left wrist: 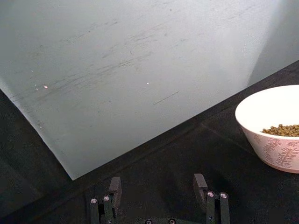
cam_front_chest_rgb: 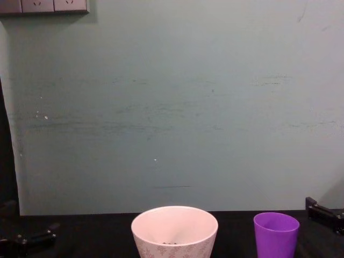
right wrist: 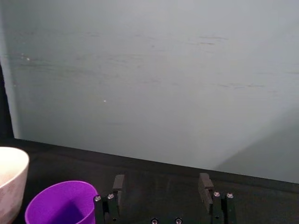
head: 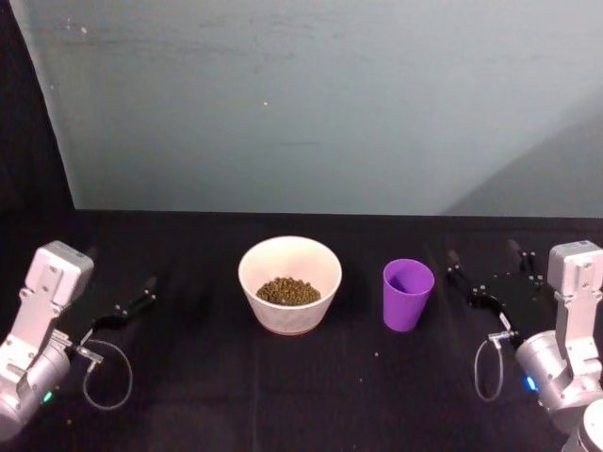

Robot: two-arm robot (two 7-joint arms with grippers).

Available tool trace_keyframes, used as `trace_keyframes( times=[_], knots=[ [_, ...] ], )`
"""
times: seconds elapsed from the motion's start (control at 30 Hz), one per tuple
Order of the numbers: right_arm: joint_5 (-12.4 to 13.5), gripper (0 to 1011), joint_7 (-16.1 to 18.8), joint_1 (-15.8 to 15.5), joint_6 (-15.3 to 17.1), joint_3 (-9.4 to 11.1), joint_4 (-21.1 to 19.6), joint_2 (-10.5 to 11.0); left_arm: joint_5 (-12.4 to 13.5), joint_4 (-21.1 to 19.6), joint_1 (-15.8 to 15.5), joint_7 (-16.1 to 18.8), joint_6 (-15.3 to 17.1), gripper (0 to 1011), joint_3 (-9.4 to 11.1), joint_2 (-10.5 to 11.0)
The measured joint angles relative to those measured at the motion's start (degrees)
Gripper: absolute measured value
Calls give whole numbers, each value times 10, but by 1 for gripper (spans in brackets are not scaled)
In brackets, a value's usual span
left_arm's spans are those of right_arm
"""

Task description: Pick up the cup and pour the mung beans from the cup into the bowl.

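head: beans [head: 288, 291] lie in bowl [head: 289, 283]; cup [head: 407, 294] upright, looks empty, inboard of right gripper [head: 485, 279], apart | left wrist: left gripper [left wrist: 159, 186] spread, empty; bowl off to one side | right wrist: fingers [right wrist: 204, 185] spread; cup just beside | chest: cup right of bowl | risk: any sideways right-arm move could tip the light cup

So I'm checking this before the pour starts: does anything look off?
Yes: the mung beans already lie in the bowl, and the cup stands upright beside it and looks empty. Both tools, left and right, sit open at the sides, away from the cup.
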Motion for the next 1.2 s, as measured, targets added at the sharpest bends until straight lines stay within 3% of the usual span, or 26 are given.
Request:
trace_keyframes(
  times=[0.37,1.2],
  knots=[
    [-19,1002,-9,-6,20,7,-1,-10,0,0,0,0,0,1011,0,0],
    [-19,1003,-9,-4,19,6,-2,-9,0,0,0,0,0,1011,0,0]
  ],
)
